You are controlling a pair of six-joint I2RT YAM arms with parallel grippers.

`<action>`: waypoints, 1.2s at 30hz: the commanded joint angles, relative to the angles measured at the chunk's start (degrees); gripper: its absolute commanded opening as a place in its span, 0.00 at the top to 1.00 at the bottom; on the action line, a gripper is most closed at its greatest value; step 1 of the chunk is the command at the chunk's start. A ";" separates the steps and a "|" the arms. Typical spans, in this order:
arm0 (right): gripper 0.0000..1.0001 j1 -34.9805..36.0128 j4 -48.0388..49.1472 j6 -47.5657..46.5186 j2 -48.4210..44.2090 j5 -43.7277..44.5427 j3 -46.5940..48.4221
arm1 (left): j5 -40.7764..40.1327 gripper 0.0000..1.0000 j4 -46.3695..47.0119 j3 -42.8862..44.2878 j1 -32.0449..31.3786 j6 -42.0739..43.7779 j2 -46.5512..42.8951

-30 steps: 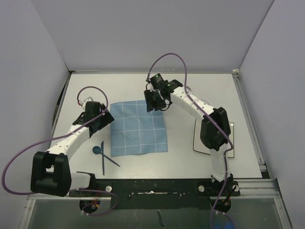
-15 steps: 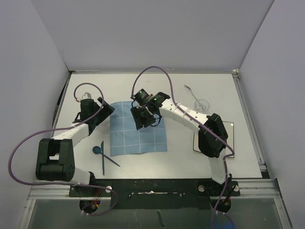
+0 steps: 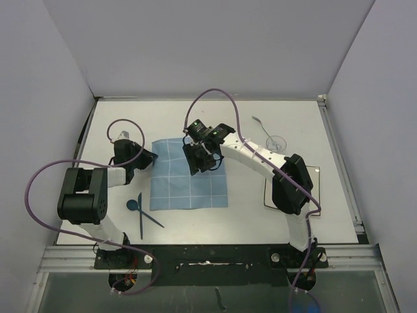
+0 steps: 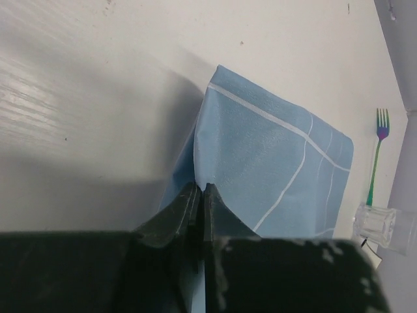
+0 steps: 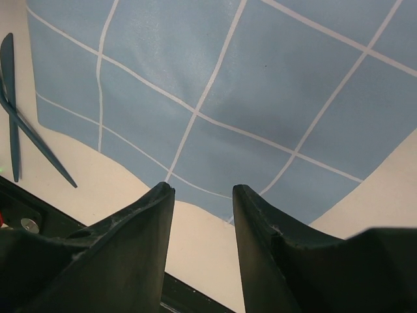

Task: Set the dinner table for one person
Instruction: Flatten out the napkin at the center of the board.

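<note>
The dinner table [image 3: 176,120] is a wide white top. On it lies a blue mat [image 3: 189,179] with a white grid. My left gripper [image 3: 150,157] is at the mat's far left corner, and in the left wrist view it [image 4: 201,190] is shut on a raised fold of the mat's edge [image 4: 260,156]. My right gripper [image 3: 203,160] hangs over the mat's far middle. Its jaws [image 5: 203,190] stand open with nothing between them, above the mat [image 5: 228,85] and its near edge.
A dark blue spoon [image 3: 133,205] and knife [image 3: 141,218] lie crossed left of the mat. A fork [image 3: 259,120] and a clear glass [image 3: 277,141] sit at the far right. A thin dark square outline [image 3: 265,195] lies under the right arm. A black rail [image 3: 215,254] runs along the near edge.
My left gripper has swung in to the mat's left corner and shut on its edge. The right gripper moved toward the near edge over the mat, uncovering the fork and glass.
</note>
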 commanded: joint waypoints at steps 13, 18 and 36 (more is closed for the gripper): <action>0.59 2.79 2.01 2.39 -3.83 -0.04 -0.55 | -5.90 1.00 -28.21 22.57 -6.76 11.52 -19.02; 0.60 3.07 3.20 2.44 -6.33 0.34 -2.44 | -11.98 1.00 -41.77 35.30 -6.70 15.80 -24.72; 0.60 2.31 5.19 2.11 -15.84 2.64 -11.02 | -13.71 1.00 -56.26 60.31 -15.27 16.54 -18.93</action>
